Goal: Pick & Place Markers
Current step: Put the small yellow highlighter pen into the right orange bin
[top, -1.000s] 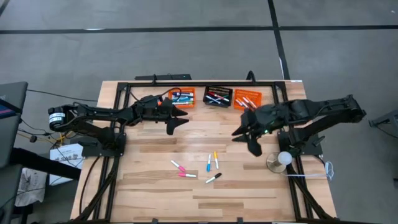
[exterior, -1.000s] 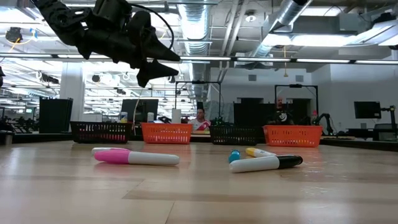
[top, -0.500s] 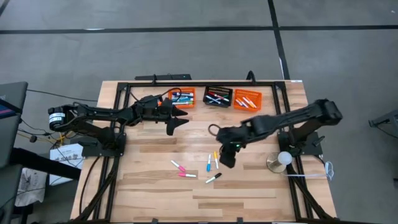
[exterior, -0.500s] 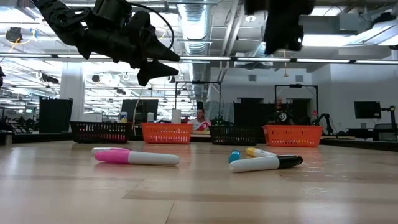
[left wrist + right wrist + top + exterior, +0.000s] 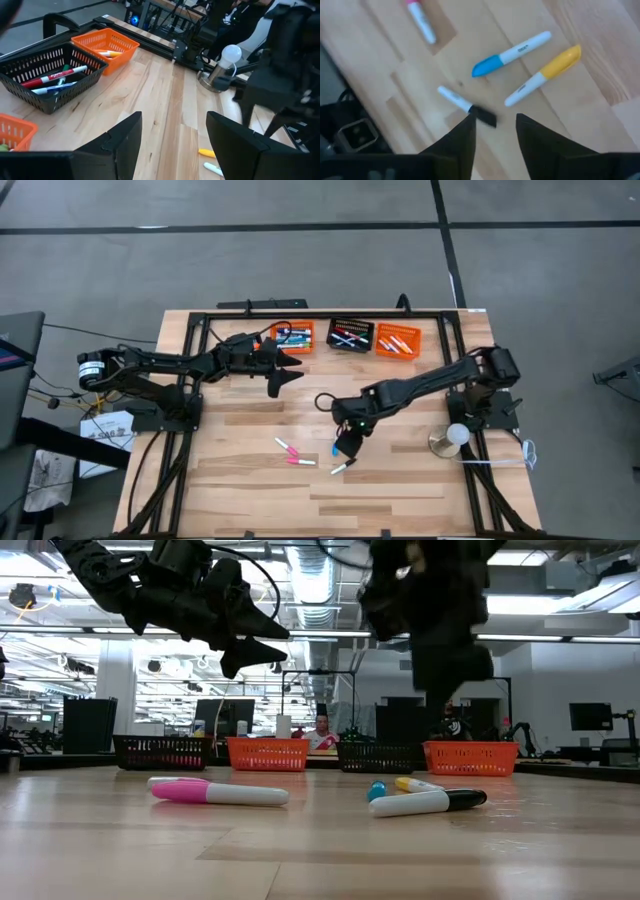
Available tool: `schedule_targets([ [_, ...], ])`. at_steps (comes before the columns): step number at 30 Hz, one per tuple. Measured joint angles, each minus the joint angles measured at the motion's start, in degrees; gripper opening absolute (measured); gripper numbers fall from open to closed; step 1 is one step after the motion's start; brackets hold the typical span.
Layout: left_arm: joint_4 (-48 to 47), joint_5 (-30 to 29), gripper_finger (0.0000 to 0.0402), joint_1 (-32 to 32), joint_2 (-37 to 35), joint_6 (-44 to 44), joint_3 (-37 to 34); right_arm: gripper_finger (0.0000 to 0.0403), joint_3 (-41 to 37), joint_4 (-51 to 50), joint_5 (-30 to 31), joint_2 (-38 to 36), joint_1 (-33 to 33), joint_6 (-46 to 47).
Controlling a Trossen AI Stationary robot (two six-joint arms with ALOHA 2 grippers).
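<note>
Several markers lie flat on the wooden table near its middle: two pink ones (image 5: 292, 453), a blue-capped one (image 5: 510, 52), a yellow-capped one (image 5: 542, 75) and a black-capped one (image 5: 467, 107). My right gripper (image 5: 495, 131) hangs open above them and points steeply down. Its fingers stand over the black-capped marker's cap end and touch nothing. In the high view it (image 5: 345, 444) hides the yellow marker. My left gripper (image 5: 290, 370) waits open in the air toward the far left, near the baskets.
Slatted baskets holding markers stand along the far edge: an orange one (image 5: 295, 336), a black one (image 5: 350, 334) and another orange one (image 5: 398, 339). A white bulb on a metal base (image 5: 455, 437) stands at the right by the arm's base. Bare wood lies toward the near edge.
My right gripper has swung from beside the far-right orange basket toward the table's middle and near side. It has sunk, tipped downward and rolled, and now hangs over the loose markers. The markers have not moved.
</note>
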Motion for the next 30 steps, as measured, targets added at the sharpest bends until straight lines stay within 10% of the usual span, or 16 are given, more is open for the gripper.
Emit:
schedule_targets([
  [12, -0.2, 0.0, 0.022, 0.0, 0.0, 2.5, 0.0, 0.0236, 0.0, 0.1, 4.2, 6.1, -0.9, 5.6],
  [30, -0.3, 0.0, 0.022, 0.0, 0.0, 3.5, 0.0, 0.0244, 0.1, -1.7, 11.8, 7.2, -1.1, 11.5],
])
